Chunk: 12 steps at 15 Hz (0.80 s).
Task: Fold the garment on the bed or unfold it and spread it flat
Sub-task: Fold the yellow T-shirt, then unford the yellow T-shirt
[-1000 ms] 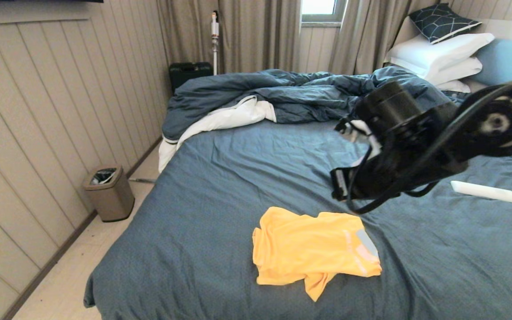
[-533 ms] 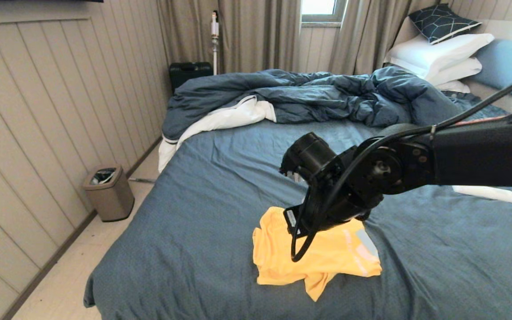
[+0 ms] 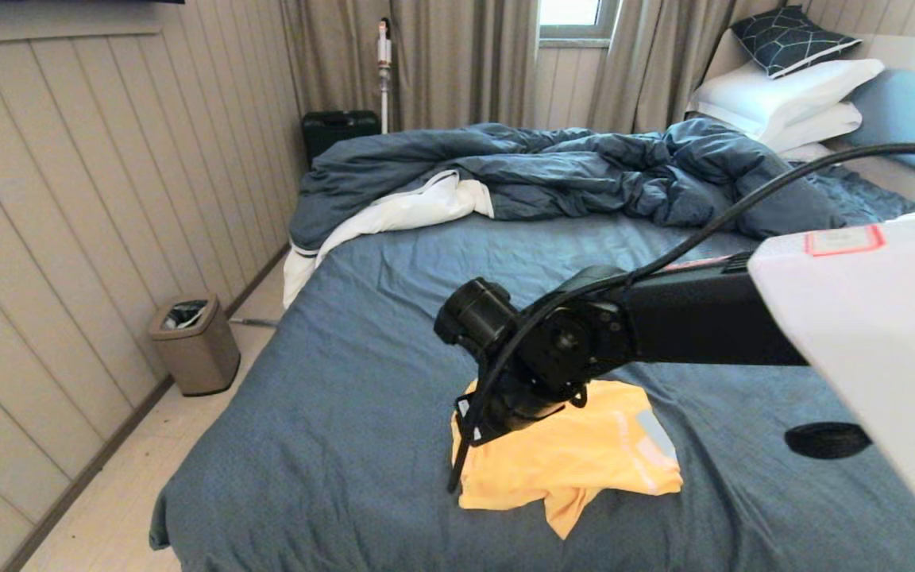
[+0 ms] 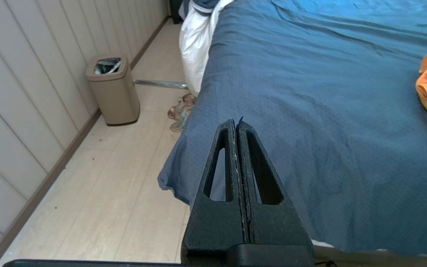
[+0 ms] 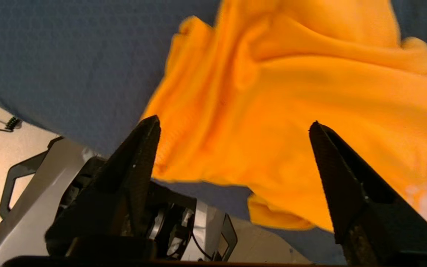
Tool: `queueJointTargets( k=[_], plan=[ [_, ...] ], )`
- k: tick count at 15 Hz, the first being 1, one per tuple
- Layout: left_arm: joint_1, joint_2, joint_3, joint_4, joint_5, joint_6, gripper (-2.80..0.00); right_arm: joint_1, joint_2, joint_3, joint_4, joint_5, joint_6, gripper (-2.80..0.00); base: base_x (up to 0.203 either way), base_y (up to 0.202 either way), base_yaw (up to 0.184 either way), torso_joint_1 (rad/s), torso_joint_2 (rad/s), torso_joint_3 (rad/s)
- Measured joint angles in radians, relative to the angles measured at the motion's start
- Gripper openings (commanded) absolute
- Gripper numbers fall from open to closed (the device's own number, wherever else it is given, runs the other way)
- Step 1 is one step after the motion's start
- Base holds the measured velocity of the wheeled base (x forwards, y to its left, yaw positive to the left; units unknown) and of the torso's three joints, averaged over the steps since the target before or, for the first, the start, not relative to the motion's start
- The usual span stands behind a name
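Hanging over the near-left part of the garment (image 3: 577, 465), right tool (image 5: 232, 126) has its fingers spread wide apart, nothing between them; orange fabric fills the gap beneath in the right wrist view. Garment lies crumpled on the slate-blue sheet of the bed (image 3: 362, 381), close to the foot edge nearest the robot. Left tool (image 4: 236, 124) is parked off the bed's near-left corner, fingers pressed together, holding nothing. Rumpled dark blue duvet (image 3: 553, 171) is heaped at the far end, white pillows (image 3: 783, 95) beside it. Beige bin (image 3: 194, 345) stands on the floor by the panelled wall.
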Motion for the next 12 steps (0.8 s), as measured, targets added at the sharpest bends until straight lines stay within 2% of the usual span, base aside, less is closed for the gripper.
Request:
queueJointTargets(
  k=[8, 9, 12],
  plan=[
    [0.0, 0.0, 0.0, 0.0, 0.0, 0.0, -2.8, -0.007, 0.127, -0.088, 0.001, -0.006, 0.004, 0.0, 0.0, 0.0, 0.0, 0.0, 0.0, 0.0],
    [0.0, 0.0, 0.0, 0.0, 0.0, 0.0, -2.8, -0.009, 0.133, -0.089, 0.001, -0.007, 0.003, -2.8, 0.0, 0.0, 0.0, 0.0, 0.0, 0.0],
    [0.0, 0.0, 0.0, 0.0, 0.0, 0.0, -2.8, -0.009, 0.143, -0.09, 0.002, -0.007, 0.003, -2.8, 0.0, 0.0, 0.0, 0.0, 0.0, 0.0]
  ],
)
